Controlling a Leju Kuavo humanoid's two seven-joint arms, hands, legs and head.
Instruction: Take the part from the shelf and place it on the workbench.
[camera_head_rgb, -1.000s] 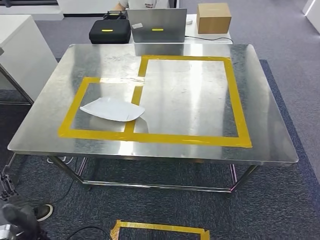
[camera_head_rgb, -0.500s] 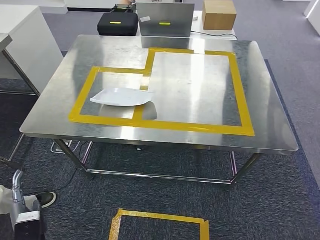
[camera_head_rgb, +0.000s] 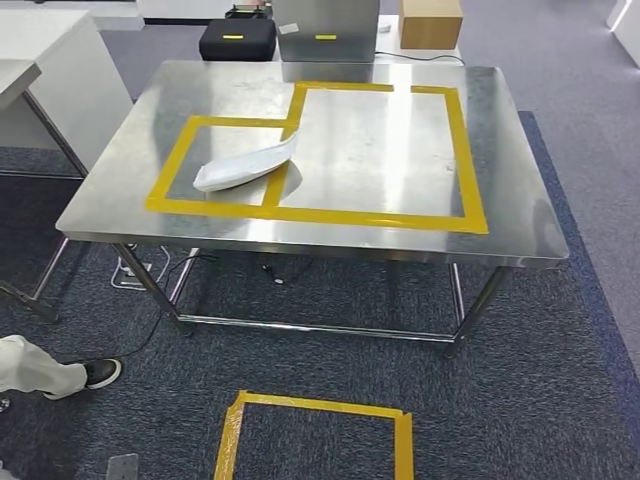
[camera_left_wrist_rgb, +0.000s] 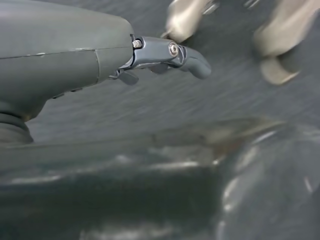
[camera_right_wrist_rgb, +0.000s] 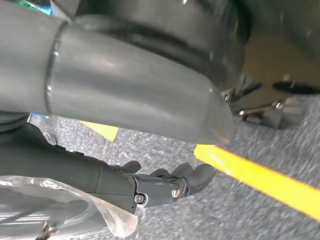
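The white part (camera_head_rgb: 245, 166) lies on the steel workbench (camera_head_rgb: 521, 180), on its left half. It is a flat, leaf-shaped piece, long and thin, with its pointed end toward the far right. Most of it sits inside the smaller yellow tape outline (camera_head_rgb: 170, 165), and its far tip crosses the tape strip that divides this outline from the larger tape outline (camera_head_rgb: 469, 160) to the right. No hand touches it.

In the left wrist view, the left hand (camera_left_wrist_rgb: 166, 52) hangs over blurred dark carpet with its fingers (camera_left_wrist_rgb: 194, 62) stretched out and nothing in them. In the right wrist view, the right hand (camera_right_wrist_rgb: 166, 182) hangs above grey carpet and a yellow tape line (camera_right_wrist_rgb: 264, 180), fingers loosely extended and apart, gripping nothing. A clear plastic sheet (camera_right_wrist_rgb: 56, 210) lies against the arm cover just beside that hand, though whether it is attached is hard to tell.

Beyond the far edge of the workbench stand a black case (camera_head_rgb: 238, 40), a grey laptop (camera_head_rgb: 326, 30) and a cardboard box (camera_head_rgb: 430, 22). A white table (camera_head_rgb: 53, 85) stands to the left. On the near floor is a yellow tape square (camera_head_rgb: 313, 440), and at the near left a person's trouser leg and dark shoe (camera_head_rgb: 102, 373) rest on the carpet.
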